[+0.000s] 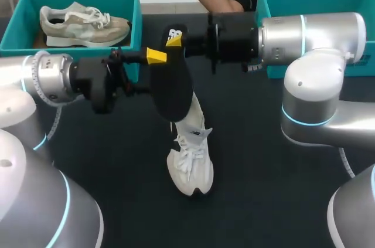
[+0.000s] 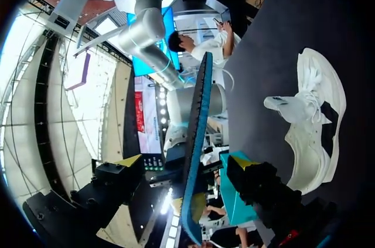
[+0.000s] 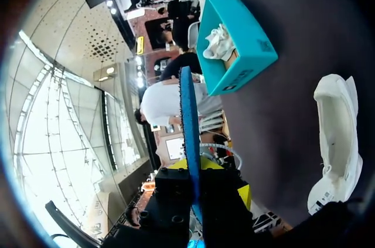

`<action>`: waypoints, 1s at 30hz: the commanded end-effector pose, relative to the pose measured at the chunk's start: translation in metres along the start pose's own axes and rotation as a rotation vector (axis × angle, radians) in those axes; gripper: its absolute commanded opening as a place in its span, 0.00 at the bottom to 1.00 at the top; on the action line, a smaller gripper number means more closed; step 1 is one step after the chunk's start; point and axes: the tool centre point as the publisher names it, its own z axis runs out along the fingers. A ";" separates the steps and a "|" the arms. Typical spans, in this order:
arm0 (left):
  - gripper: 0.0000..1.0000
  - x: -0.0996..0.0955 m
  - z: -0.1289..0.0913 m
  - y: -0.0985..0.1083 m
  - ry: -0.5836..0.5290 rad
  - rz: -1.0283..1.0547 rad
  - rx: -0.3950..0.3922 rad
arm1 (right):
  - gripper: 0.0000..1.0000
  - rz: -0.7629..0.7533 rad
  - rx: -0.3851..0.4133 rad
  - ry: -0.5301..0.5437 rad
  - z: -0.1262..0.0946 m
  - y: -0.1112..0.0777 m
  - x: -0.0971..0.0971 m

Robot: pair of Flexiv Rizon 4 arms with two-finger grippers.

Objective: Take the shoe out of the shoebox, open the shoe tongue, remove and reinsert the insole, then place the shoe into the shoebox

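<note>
A black insole [image 1: 171,84] with a blue underside hangs on edge above the table's middle. My right gripper [image 1: 176,38] is shut on its upper end; in the right wrist view the insole [image 3: 188,119] runs out ahead from between the yellow tips of that gripper [image 3: 202,172]. My left gripper [image 1: 161,60] stands open around the insole [image 2: 196,142], which passes between the spread fingers of this gripper [image 2: 187,163] without touching either. The white shoe [image 1: 190,154] lies on the dark table under the insole, its tongue pulled up, and it also shows in both wrist views [image 2: 310,131] [image 3: 337,136].
A teal shoebox [image 1: 137,13] at the back left holds a beige shoe [image 1: 82,24]; this shoebox [image 3: 234,43] is in the right wrist view too. A second teal box [image 1: 263,2] stands at the back right behind my right arm.
</note>
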 end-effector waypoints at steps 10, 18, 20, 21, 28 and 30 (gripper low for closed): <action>0.00 0.011 0.001 0.003 0.013 -0.003 -0.009 | 0.00 0.018 -0.004 0.006 0.018 -0.003 -0.005; 0.00 0.010 -0.008 -0.004 0.005 -0.029 -0.002 | 0.00 -0.005 0.007 0.021 0.019 -0.002 -0.007; 0.00 0.012 -0.009 -0.003 0.010 -0.032 -0.004 | 0.00 -0.032 0.020 0.045 0.020 -0.002 -0.007; 0.00 0.011 -0.011 -0.004 0.005 -0.039 -0.001 | 0.16 -0.053 0.033 0.055 0.020 -0.003 -0.006; 0.00 0.001 -0.023 -0.006 0.002 -0.049 0.020 | 1.00 -0.201 0.133 0.073 0.000 -0.013 0.000; 0.00 -0.001 -0.026 -0.006 0.007 -0.049 0.024 | 1.00 -0.231 0.168 0.070 -0.010 -0.016 0.002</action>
